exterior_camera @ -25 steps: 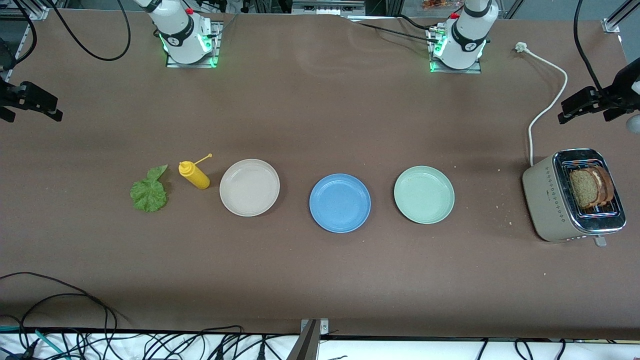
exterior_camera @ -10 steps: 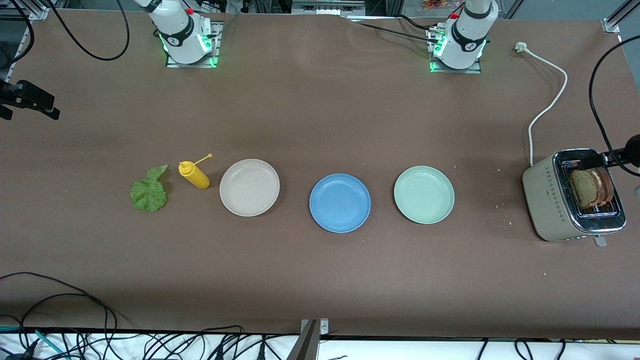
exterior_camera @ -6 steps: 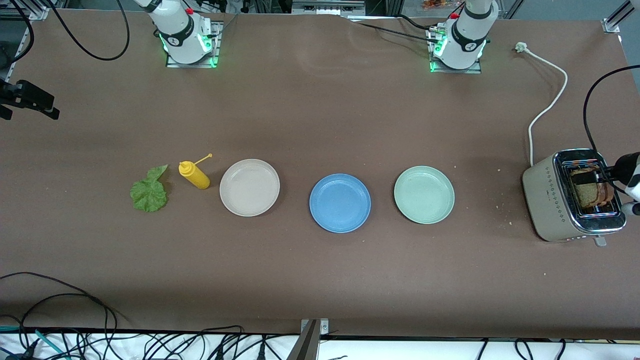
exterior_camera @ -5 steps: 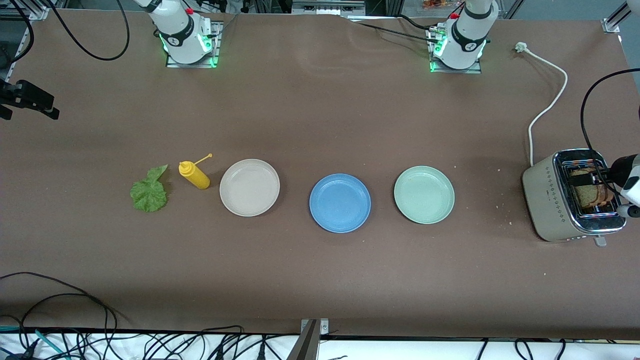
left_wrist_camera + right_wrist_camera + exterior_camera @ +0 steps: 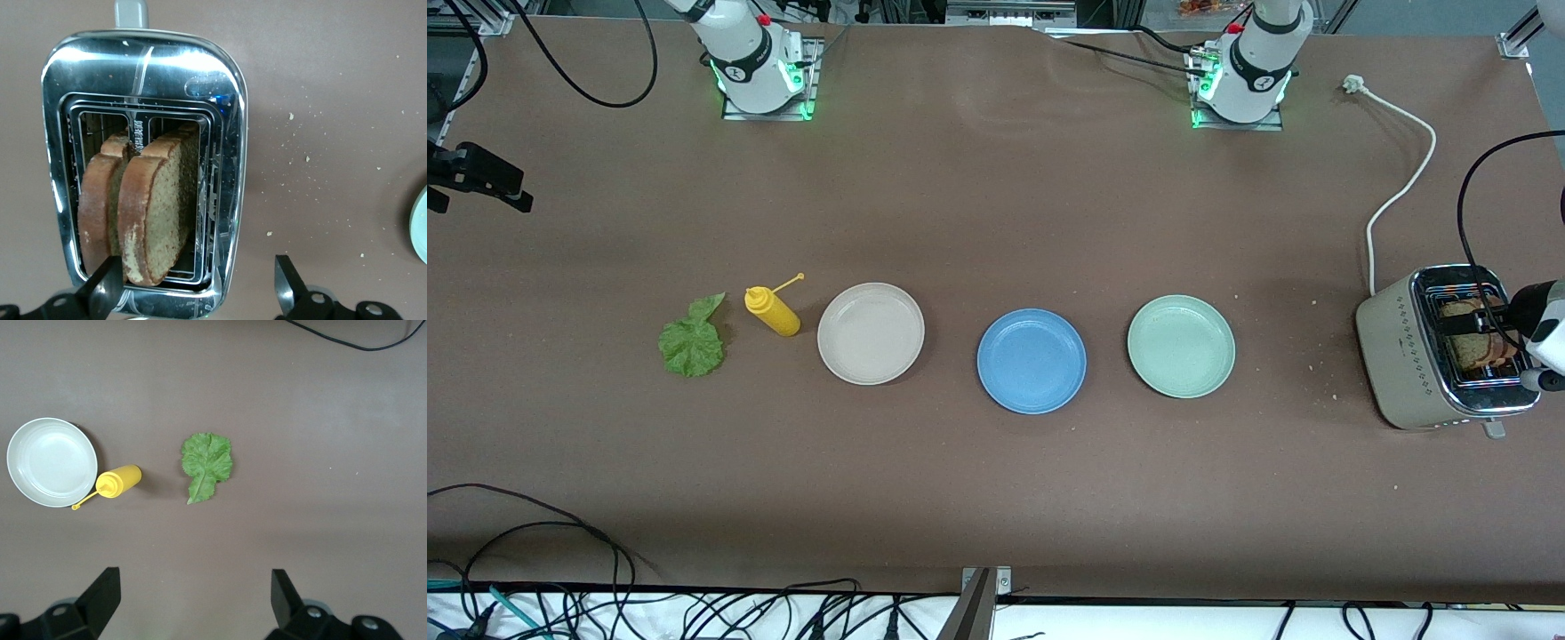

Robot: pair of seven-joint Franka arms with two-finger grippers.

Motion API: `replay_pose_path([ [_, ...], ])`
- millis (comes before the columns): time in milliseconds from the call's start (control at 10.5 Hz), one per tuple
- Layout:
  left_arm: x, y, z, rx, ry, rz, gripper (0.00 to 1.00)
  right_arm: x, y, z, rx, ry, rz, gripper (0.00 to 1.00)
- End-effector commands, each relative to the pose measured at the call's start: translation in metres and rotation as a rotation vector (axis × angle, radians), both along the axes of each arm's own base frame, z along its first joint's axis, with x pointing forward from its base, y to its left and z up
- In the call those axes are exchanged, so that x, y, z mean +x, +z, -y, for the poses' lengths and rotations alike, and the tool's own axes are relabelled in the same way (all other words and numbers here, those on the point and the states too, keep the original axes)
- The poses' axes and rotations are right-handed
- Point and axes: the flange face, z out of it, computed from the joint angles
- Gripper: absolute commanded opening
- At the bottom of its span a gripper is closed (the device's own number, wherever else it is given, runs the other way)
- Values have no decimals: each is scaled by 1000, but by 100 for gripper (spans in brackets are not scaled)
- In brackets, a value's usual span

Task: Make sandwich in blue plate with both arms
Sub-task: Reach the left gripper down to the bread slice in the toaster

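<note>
Two brown bread slices (image 5: 1482,347) stand side by side in the slots of a toaster (image 5: 1405,356) at the left arm's end of the table; they also show in the left wrist view (image 5: 143,207). My left gripper (image 5: 1480,322) is open just over the toaster, (image 5: 197,292) one finger by the end of the slices, the other over the table beside the toaster. The blue plate (image 5: 1032,360) is empty at mid-table. A green lettuce leaf (image 5: 691,342) (image 5: 207,463) lies toward the right arm's end. My right gripper (image 5: 485,176) (image 5: 193,603) is open, high over the table there.
A pale green plate (image 5: 1181,347) sits between the blue plate and the toaster. A beige plate (image 5: 871,333) (image 5: 51,462) and a lying yellow squeeze bottle (image 5: 774,311) (image 5: 119,482) sit between the blue plate and the lettuce. The toaster's white cord (image 5: 1400,187) runs toward the left arm's base.
My left gripper has come forward and dropped over the toaster, its finger now beside the bread slices. The right gripper has barely moved.
</note>
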Motion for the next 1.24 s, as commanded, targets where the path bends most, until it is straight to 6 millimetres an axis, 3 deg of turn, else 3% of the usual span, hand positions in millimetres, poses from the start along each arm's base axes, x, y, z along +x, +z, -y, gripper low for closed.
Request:
replay_pose_path([
  [0,4,-6,-13,6,-28,-4,100,-1,7,2,-17,5,-2,100],
  [1049,8,-26,-23,0,-46,10,100,-2,7,3,-16,2,-2,100],
  [1144,9,-26,-22,0,-46,11,90,-2,7,3,-16,2,-2,100],
])
